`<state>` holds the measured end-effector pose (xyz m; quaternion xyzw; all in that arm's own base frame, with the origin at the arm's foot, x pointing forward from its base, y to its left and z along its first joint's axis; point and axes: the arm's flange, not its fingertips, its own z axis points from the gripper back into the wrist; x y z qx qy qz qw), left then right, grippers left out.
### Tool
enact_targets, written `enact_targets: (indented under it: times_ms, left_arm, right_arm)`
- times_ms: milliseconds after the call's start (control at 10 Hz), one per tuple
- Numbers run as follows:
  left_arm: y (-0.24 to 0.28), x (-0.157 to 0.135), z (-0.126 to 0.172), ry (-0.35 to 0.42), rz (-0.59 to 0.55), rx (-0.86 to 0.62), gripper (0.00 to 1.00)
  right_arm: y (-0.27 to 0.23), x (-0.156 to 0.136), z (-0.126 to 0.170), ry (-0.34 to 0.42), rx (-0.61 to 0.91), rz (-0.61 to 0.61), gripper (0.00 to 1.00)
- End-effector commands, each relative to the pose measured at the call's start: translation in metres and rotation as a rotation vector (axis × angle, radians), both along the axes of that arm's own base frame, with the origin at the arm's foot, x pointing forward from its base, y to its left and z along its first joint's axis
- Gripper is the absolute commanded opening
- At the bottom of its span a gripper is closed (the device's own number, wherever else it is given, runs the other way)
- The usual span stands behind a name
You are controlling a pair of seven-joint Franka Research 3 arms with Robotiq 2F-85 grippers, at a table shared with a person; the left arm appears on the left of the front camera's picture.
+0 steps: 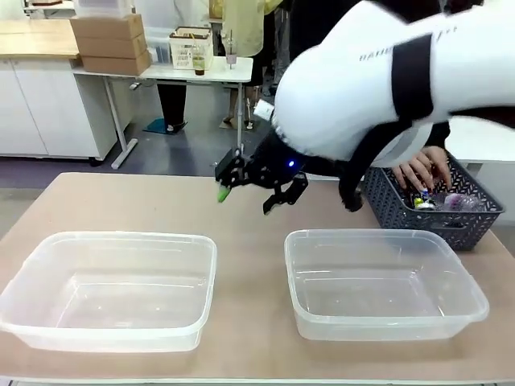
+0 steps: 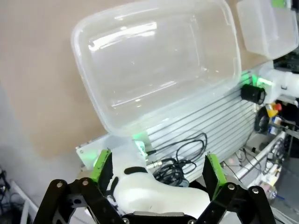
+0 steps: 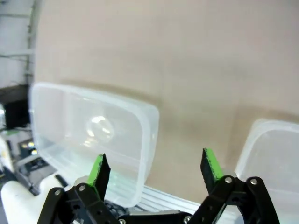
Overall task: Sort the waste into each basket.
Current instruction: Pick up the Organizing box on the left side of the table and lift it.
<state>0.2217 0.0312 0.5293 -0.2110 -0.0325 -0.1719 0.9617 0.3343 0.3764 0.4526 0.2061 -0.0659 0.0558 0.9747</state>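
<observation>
Tan worktop (image 1: 249, 213), clear baskets (image 1: 121, 236) empty. Left gripper (image 2: 158, 163) and right gripper (image 1: 251, 195) gape, holding nothing. Reaching into the far-right corner's dark basket (image 1: 402, 211) could, seemingly, strike the person's hand (image 1: 422, 169).

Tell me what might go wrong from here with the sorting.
1. A person's hand is in the dark basket among the waste, close beside the right arm. Reaching in now might strike it.
2. The left tub and right tub look alike and both are empty, so once the right arm's open fingers carry something, it might land in the wrong one.
</observation>
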Motion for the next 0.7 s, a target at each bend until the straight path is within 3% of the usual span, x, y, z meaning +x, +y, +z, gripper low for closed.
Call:
enact_targets:
  times_ms: [0, 200, 400, 500, 600]
  left_arm:
    - [0.005, 0.002, -0.043, -0.002, 0.123, 0.123, 1.0]
    - [0.019, -0.003, -0.095, 0.07, 0.147, 0.257, 1.0]
    - [0.011, 0.007, -0.12, 0.119, 0.026, 0.203, 1.0]
    - [-0.003, 0.02, -0.107, 0.096, 0.026, 0.159, 1.0]
    - [0.036, 0.038, -0.043, 0.109, 0.079, 0.227, 1.0]
  right_arm:
    - [0.047, 0.007, -0.009, 0.108, -0.097, -0.019, 1.0]
    - [0.054, 0.003, -0.026, 0.183, -0.143, -0.044, 1.0]
    - [0.036, 0.006, -0.024, 0.203, -0.185, -0.058, 1.0]
    - [0.044, -0.003, -0.039, 0.18, -0.133, -0.026, 1.0]
    - [0.04, 0.002, -0.039, 0.203, -0.15, -0.032, 1.0]
